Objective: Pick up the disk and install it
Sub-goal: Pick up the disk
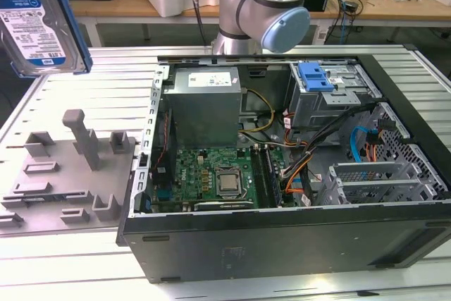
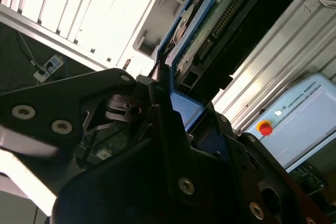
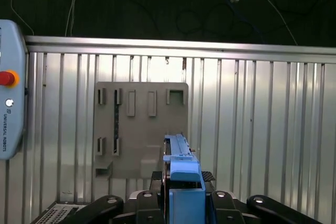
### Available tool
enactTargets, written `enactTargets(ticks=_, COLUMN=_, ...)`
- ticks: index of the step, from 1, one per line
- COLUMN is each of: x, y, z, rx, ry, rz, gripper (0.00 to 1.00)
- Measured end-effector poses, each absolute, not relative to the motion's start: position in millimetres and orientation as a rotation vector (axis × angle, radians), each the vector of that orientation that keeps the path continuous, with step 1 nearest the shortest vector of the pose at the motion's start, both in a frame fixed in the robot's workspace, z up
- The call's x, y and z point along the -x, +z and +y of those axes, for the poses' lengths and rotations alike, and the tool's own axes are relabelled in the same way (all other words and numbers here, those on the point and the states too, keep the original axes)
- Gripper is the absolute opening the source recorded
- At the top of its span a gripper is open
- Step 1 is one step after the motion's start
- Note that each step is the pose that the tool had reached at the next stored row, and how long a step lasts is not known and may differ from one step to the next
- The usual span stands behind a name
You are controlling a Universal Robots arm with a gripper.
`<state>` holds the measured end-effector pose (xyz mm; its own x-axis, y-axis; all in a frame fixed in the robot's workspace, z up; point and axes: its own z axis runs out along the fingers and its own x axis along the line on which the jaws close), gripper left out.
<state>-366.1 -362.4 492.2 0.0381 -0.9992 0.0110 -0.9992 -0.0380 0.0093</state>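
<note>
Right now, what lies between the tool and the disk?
A blue bracket lies there: in the first wrist view the tool clamps onto the bracket around the disk, which stands on edge between its sides.

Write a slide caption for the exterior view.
Disk held in the air over the grey fixture, beside the open computer case.

A ribbed metal table (image 1: 120,96) carries an open computer case (image 1: 282,234) lying on its side; just beside the case sits a grey holder plate (image 1: 56,174).
</note>
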Motion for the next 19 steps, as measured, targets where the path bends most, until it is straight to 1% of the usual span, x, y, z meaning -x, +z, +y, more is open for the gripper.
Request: enactTargets(ticks=19, x=309, y=494, z=-372, rx=-2.249, ry=-0.037, rz=-2.165, gripper=0.37)
